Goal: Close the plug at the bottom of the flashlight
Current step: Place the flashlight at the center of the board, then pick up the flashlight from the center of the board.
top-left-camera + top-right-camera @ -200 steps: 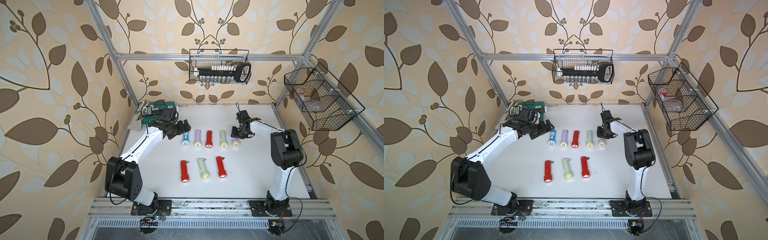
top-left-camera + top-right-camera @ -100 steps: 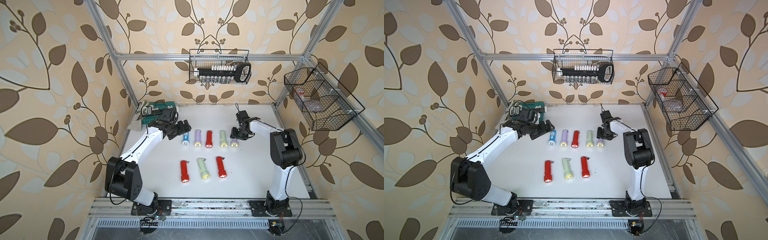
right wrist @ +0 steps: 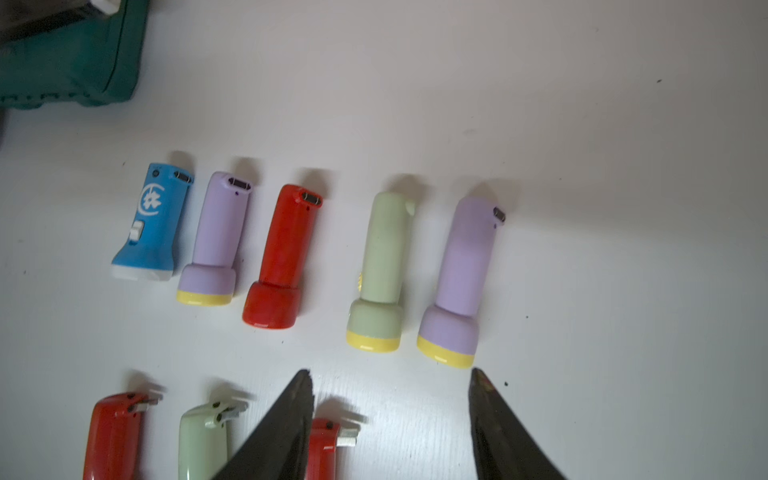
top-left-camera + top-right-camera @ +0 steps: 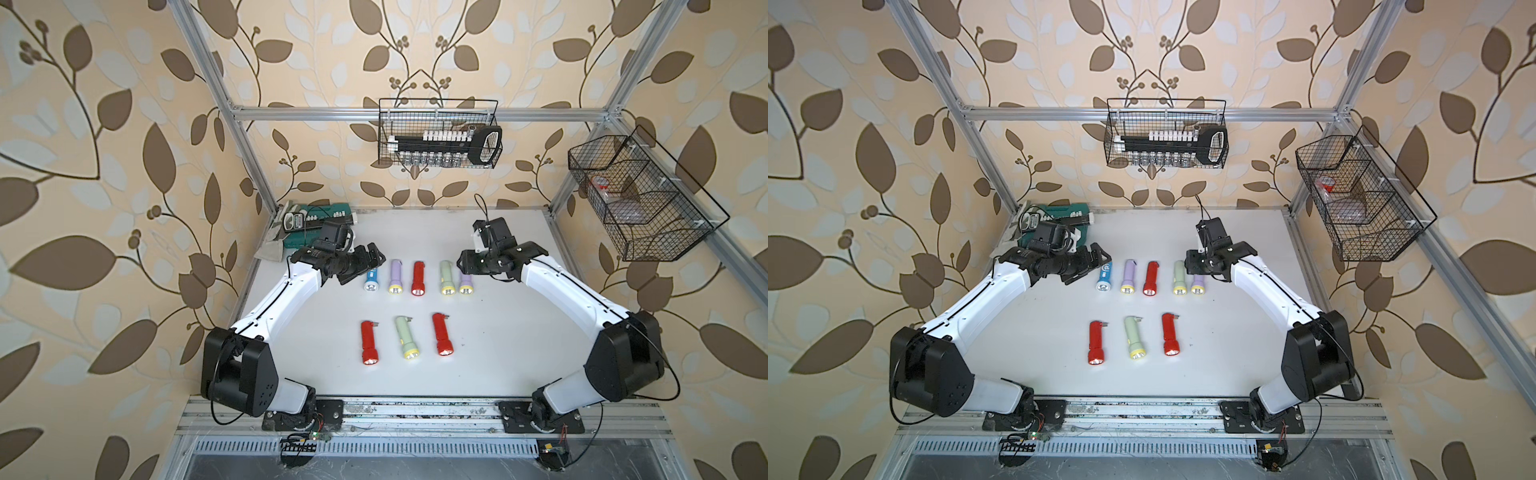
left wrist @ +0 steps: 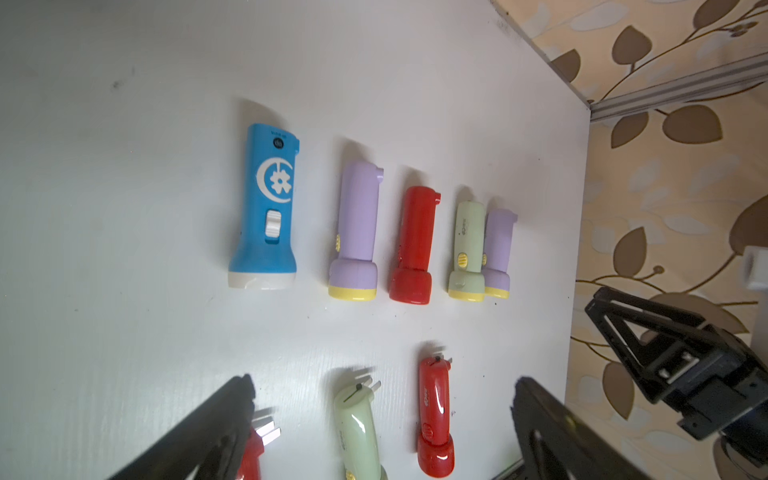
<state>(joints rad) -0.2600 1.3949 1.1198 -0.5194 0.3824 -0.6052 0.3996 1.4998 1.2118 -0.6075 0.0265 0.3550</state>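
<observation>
Risk: right gripper (image 3: 390,372), parted and empty, lowered askew could shove purple flashlight (image 3: 469,257) into green flashlight (image 3: 384,249); left gripper (image 5: 382,380) gapes wide.

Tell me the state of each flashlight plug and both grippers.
Blue flashlight, plug folded.
Left purple flashlight, plug folded.
Back red flashlight, plug folded.
Back green flashlight, plug folded.
Right purple flashlight, plug folded.
Front left red flashlight, plug out.
Front green flashlight, plug out.
Front right red flashlight, plug out.
Left gripper, open.
Right gripper, open.
</observation>
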